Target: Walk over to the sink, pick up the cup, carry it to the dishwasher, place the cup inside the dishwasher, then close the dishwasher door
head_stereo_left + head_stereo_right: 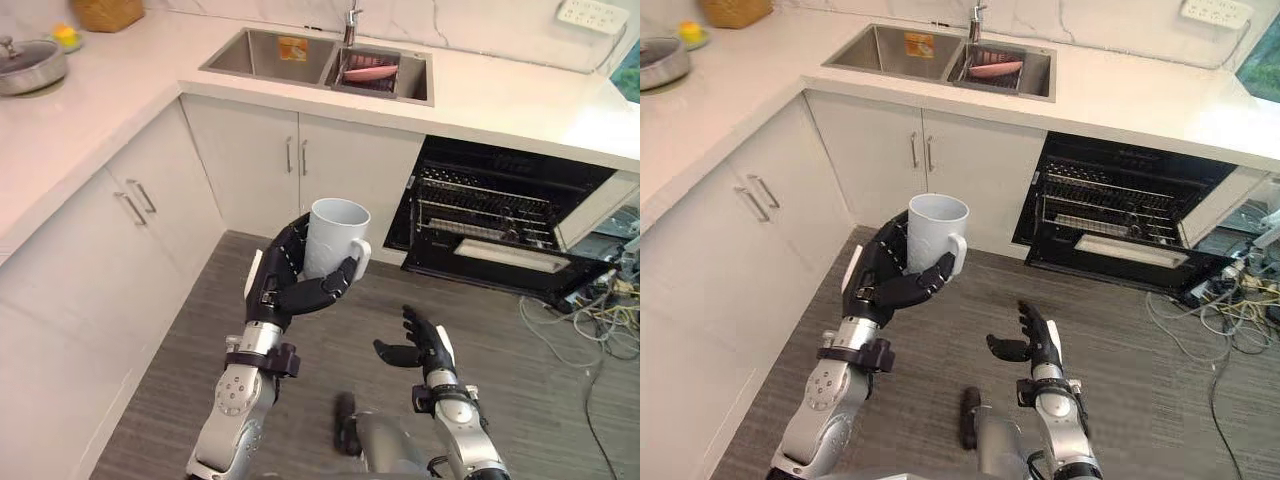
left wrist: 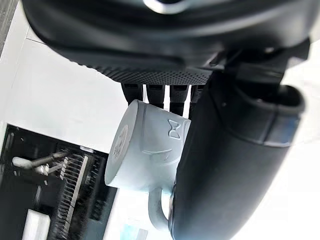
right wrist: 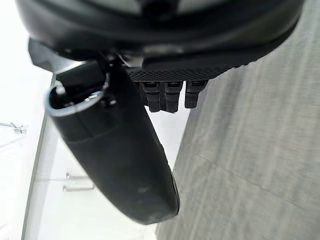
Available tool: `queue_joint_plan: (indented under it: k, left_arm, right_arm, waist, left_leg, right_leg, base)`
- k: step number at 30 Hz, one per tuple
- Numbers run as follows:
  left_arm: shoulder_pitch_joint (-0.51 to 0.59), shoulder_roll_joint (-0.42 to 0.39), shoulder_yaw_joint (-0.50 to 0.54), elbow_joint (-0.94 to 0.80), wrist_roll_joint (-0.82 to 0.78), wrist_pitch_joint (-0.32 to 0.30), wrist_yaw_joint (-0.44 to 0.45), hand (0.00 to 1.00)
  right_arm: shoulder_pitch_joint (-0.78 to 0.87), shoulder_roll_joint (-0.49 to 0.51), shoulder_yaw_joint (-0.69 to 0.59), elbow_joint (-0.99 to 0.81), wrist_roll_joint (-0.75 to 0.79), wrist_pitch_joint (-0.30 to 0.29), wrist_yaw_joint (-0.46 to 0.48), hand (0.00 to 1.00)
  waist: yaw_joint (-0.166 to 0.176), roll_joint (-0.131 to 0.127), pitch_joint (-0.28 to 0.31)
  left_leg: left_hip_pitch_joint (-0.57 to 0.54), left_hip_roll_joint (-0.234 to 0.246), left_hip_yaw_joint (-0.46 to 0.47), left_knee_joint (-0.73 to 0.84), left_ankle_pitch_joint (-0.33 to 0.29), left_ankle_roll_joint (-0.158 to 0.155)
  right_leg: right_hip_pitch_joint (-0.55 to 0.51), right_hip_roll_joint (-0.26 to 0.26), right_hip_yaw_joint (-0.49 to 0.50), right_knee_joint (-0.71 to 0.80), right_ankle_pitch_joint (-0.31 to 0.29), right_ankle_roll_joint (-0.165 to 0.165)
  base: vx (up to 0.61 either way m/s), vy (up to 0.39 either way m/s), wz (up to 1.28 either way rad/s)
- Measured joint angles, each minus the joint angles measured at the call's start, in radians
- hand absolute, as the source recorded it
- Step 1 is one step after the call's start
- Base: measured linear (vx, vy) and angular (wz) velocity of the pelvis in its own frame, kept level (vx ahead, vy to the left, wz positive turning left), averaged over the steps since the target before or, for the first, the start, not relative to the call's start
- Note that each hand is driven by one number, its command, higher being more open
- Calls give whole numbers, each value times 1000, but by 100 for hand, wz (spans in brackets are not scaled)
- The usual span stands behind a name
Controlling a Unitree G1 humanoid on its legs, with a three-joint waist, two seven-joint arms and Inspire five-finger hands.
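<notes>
Left hand (image 1: 288, 285) is wrapped round the cup (image 1: 335, 232): fingers across the lower wall, thumb on the opposite side, per the left wrist view. The cup is upright, mouth up, in the air over the floor (image 1: 200, 330), in front of the cabinets (image 1: 250, 160). I can see nothing inside the rim. Handle (image 1: 362, 252) points to 3 o'clock, just beside my fingertips, not hooked.

Right hand (image 1: 425, 345) sits at 4 o'clock of the cup, lower down, fingers loose, holding nothing.

Dishwasher (image 1: 500, 200) is at 2 o'clock of the cup, door (image 1: 515, 262) down, rack (image 1: 480, 205) showing. Sink (image 1: 265, 55) is at 12 o'clock. Pick-up looks done; the carry is the step in hand.

Handling, my read:
- Looks like a ceramic mug: stiff, moderate weight.
- Glazed, so slick against hard fingers.
- It would chip on the rack wires and break if dropped on the floor.
- A body wrap is the right hold because it gives wide contact. The handle loop looks too tight for these fingers.
- The hold sits low on the wall, so the cup is top-heavy. Hold it upright and avoid fast wrist swings.
- At the rack, lower it gently and let go only once it rests.
</notes>
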Motion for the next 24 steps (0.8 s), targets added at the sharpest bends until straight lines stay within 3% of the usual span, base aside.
queue_joint_plan:
  k: [1, 2, 3, 5, 6, 9, 11, 12, 13, 14, 15, 16, 17, 19, 22, 24]
  left_arm:
    - [-1, -14, 6, 9, 0, 4, 0, 30]
    - [8, -39, 20, 21, 0, 11, 2, 30]
    - [21, -49, 25, 24, 0, 11, 3, 30]
    - [29, -47, 18, 23, 0, 6, 2, 30]
    - [29, -43, 12, 28, 0, 6, -5, 30]
    - [32, -42, 15, 37, -1, 7, -15, 30]
    - [36, -40, 17, 42, 0, 10, -16, 30]
    - [36, -41, 18, 41, 0, 10, -16, 30]
    - [38, -48, 21, 41, 1, 10, -16, 30]
    - [38, -52, 23, 41, 1, 10, -15, 30]
    - [41, -48, 26, 41, 1, 10, -15, 30]
    - [43, -33, 30, 41, 1, 10, -12, 30]
    - [44, -18, 39, 41, 1, 10, -11, 30]
    - [44, -12, 43, 41, 2, 10, -10, 30]
    - [45, 5, 44, 41, 4, 11, 10, 30]
    - [44, 4, 45, 41, 21, 7, 23, 30]
  right_arm:
    - [10, -1, -1, -34, 0, 2, 0, 90]
    - [39, -1, 2, -118, 2, 4, 0, 90]
    - [67, 3, 3, -220, 12, -3, -7, 90]
    - [61, 9, 0, -307, 29, -30, -27, 90]
    - [39, 13, -17, -359, 31, -69, -39, 90]
    - [-19, 13, -20, -363, 59, -87, -45, 90]
    - [-24, 15, -19, -362, 76, -89, -43, 90]
    - [-24, 13, -18, -363, 79, -90, -43, 90]
    - [-18, 0, -17, -362, 95, -90, -42, 90]
    - [-12, -3, -17, -360, 102, -88, -42, 90]
    - [-6, 1, -14, -358, 110, -84, -41, 90]
    - [3, 14, -4, -359, 116, -80, -39, 90]
    - [12, 21, 18, -366, 118, -80, -33, 90]
    - [12, 21, 45, -386, 118, -80, -17, 90]
    - [-17, 40, 96, -393, 118, -79, 4, 90]
    - [-33, 46, 115, -393, 118, -80, 18, 90]
  waist:
    - [-3, 9, 5]
    - [5, 20, 8]
    - [23, 27, 6]
    - [37, 26, 6]
    - [41, 25, 7]
    - [54, 21, 12]
    - [56, 3, 23]
    - [57, 3, 23]
    - [50, 53, 18]
    - [51, 60, 20]
    - [54, 63, 19]
    - [56, 44, 18]
    - [48, 12, 5]
    - [56, -7, -6]
    - [63, -17, 2]
    - [50, -14, -1]
  left_leg:
    - [-19, 21, 2, 87, 7, -11]
    - [-66, 73, -1, 300, 76, -19]
    - [-132, 129, -14, 521, 124, -6]
    - [-216, 158, -40, 691, 112, -9]
    - [-303, 165, -66, 722, 81, 12]
    - [-386, 132, -108, 568, 45, 12]
    - [-405, 33, -213, 303, 56, -6]
    - [-410, 7, -250, 228, 69, -15]
    - [-403, -2, -361, 27, 128, -30]
    - [-394, 0, -362, 26, 185, -30]
    - [-380, -10, -355, 35, 223, -9]
    - [-369, -29, -325, 78, 234, 20]
    - [-382, -51, -284, 111, 196, 40]
    - [-379, -59, -207, 135, 149, 70]
    - [-287, -66, -95, 94, 125, 106]
    - [-181, -64, -49, 10, 118, 118]
  right_leg:
    - [30, 14, -8, -8, -12, -6]
    - [108, 47, -5, -39, -33, -20]
    - [200, 82, 33, -101, -42, -32]
    - [298, 105, 77, -181, -42, -32]
    - [367, 104, 110, -231, -42, -32]
    - [425, 79, 176, -255, -45, -29]
    - [468, 16, 235, -246, -89, 4]
    - [471, 4, 254, -244, -109, 25]
    - [470, 6, 304, -218, -160, 76]
    - [466, 7, 325, -191, -189, 87]
    - [462, 1, 347, -157, -216, 97]
    - [453, -20, 393, -111, -259, 122]
    - [429, -57, 418, -78, -294, 139]
    - [377, -87, 446, -8, -308, 152]
    - [247, -159, 328, 254, -289, 230]
    - [187, -181, 192, 351, -317, 184]
  base:
    - [614, -146, -14]
    - [591, -141, -46]
    - [582, -114, -67]
    - [578, -34, -68]
    - [574, 15, -59]
    - [387, 117, -71]
    - [326, 229, -72]
    - [391, 350, -92]
    - [326, 331, -82]
    - [324, 356, -88]
    - [269, 315, -90]
    - [375, 416, -93]
    - [368, 396, -89]
    - [294, 292, -104]
    - [214, 184, -106]
    - [213, 139, -57]
